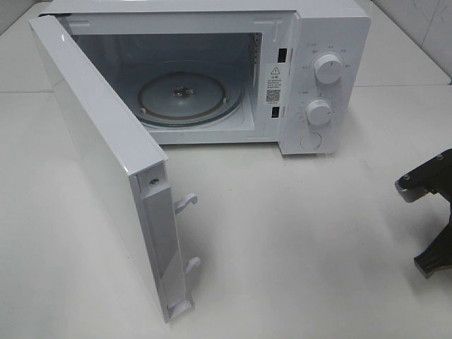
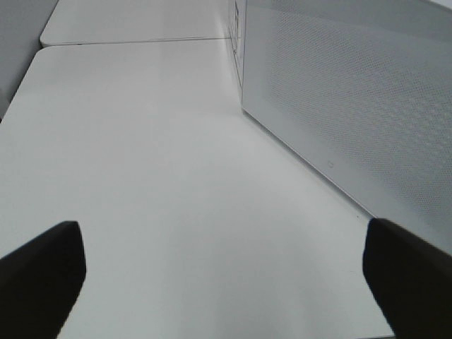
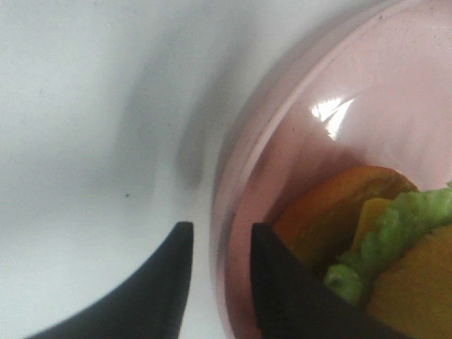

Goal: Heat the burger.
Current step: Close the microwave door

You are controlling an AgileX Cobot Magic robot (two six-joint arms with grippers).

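Right end effector, seen in its wrist view at the lower middle of the frame, has its two dark fingers a narrow gap apart, straddling the rim of the flat round pink plate; one finger lies over the plate, the other over bare bench. Whether the pads are pinching the rim cannot be told, so I would not call it a firm hold. On that plate, toward the lower right of the same frame, sits the small round burger, its golden-brown bun and green filling showing just past the inner finger. It has no long axis to speak of.

In the high view only a dark part of the right arm shows at the right edge; plate and burger fall outside that frame, so the right arm is clearly the nearer one.

Left end effector hangs with its fingers wide apart and nothing between them, over empty bench beside the perforated white door panel.

White microwave oven fills the upper middle of the high view, its door swung open toward the lower left, its glass turntable bare. Judging from this, the burger must travel leftward and up-frame into the cavity; the open door stands clear of that path.
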